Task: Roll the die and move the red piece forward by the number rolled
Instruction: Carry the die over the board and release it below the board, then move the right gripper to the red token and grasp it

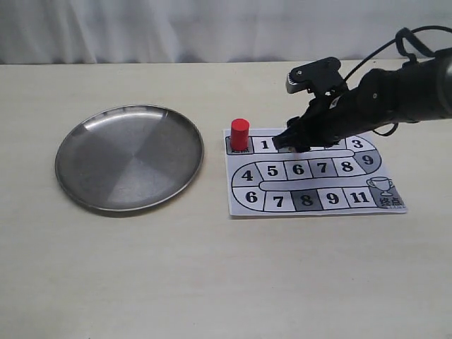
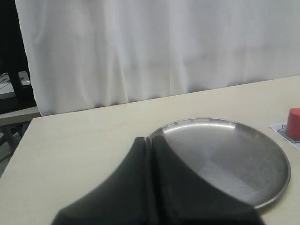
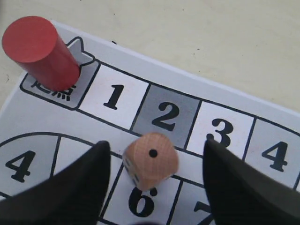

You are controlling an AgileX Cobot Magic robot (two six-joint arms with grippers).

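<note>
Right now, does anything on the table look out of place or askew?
Only the die: it is in the air above the game board, between the open fingers of the right gripper, not in the metal plate. The red piece stands upright on the start square.

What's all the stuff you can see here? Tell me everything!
Table: one, pale beige, under everything.
Curtain: one, white, behind the table.
Plate: one, silver, on the table left of the board.
Game board: one, white with numbered squares, right of the plate.
Red piece: one, red, upright on the start square beside 1.
Die: one, pinkish-tan, in the air over the board, one pip up.
Right gripper: one, black, fingers open either side of the die.
Left gripper: one, black, fingers shut, near the plate.
</note>
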